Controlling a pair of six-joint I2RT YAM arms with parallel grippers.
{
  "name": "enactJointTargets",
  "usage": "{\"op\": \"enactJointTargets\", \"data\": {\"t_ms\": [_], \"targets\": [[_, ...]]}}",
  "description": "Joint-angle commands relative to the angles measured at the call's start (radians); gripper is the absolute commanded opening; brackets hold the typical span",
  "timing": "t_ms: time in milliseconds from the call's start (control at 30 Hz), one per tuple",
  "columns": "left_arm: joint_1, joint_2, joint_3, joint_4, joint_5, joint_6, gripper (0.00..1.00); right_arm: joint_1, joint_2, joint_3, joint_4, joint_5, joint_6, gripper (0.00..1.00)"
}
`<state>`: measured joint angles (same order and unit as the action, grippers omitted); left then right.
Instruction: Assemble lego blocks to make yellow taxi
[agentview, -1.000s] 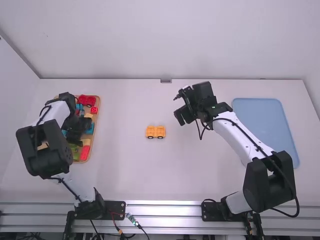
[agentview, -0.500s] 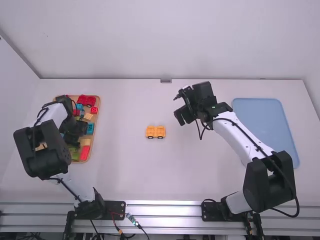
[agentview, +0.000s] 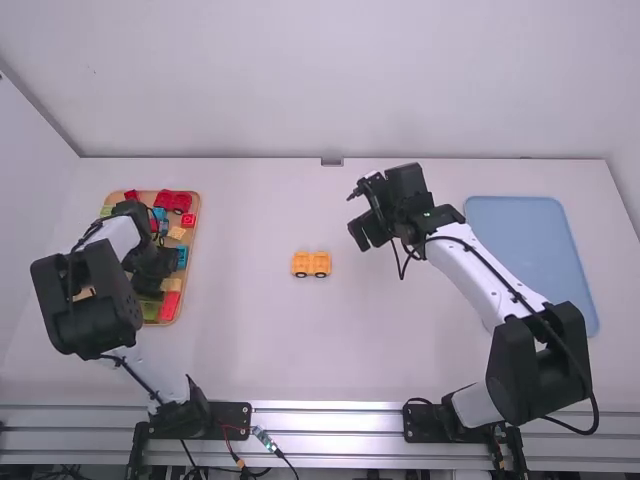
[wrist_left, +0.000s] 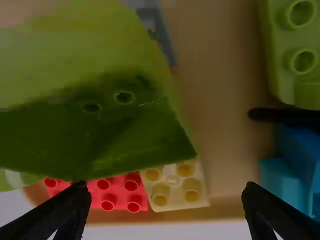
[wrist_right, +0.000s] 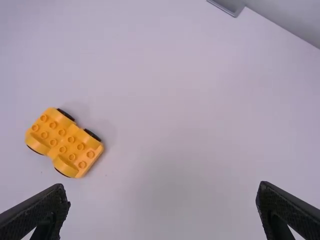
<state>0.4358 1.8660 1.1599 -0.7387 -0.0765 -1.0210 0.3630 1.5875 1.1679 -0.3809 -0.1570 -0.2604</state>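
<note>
My left gripper (agentview: 152, 268) is low over the wooden tray (agentview: 192, 262) of blocks, at the table's left. In the left wrist view this gripper (wrist_left: 164, 207) stands open, near a pale yellow block (wrist_left: 174, 186) and a red studded block (wrist_left: 116, 190); a large green piece (wrist_left: 95, 95) rises close to the camera. The yellow-orange car base (agentview: 311, 264) lies alone near the table's middle. My right gripper (agentview: 368, 232) is above the table, right of and beyond the base. In the right wrist view that gripper (wrist_right: 162, 202) is open, with the car base (wrist_right: 65, 142) off to one side.
A blue tray (agentview: 530, 255) lies at the table's right, beside the right arm. Around the left gripper, the wooden tray holds a red car-shaped piece (agentview: 174, 201), blue blocks (wrist_left: 295, 170) and a light green block (wrist_left: 292, 50).
My left gripper has shifted slightly over the tray, and its arm has drawn a little toward the camera, uncovering more of the tray's far end. The right arm and the car base have stayed still.
</note>
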Motion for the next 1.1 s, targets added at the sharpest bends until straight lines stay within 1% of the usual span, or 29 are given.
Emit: {"op": "enactJointTargets", "data": {"t_ms": [0, 633, 833, 1067], "targets": [[0.009, -0.017, -0.007, -0.003, -0.005, 0.009, 0.80, 0.005, -0.021, 0.031, -0.002, 0.000, 0.002, 0.99], [0.004, -0.017, -0.011, 0.037, -0.012, 0.005, 0.77, 0.005, -0.021, 0.031, -0.014, 0.000, 0.002, 0.99], [0.003, -0.017, -0.062, 0.097, -0.010, 0.008, 0.77, 0.005, -0.021, 0.031, -0.013, 0.000, 0.001, 0.99], [0.003, -0.017, -0.065, 0.107, -0.014, 0.008, 0.72, 0.005, -0.021, 0.031, -0.013, 0.000, 0.001, 0.99]]}}
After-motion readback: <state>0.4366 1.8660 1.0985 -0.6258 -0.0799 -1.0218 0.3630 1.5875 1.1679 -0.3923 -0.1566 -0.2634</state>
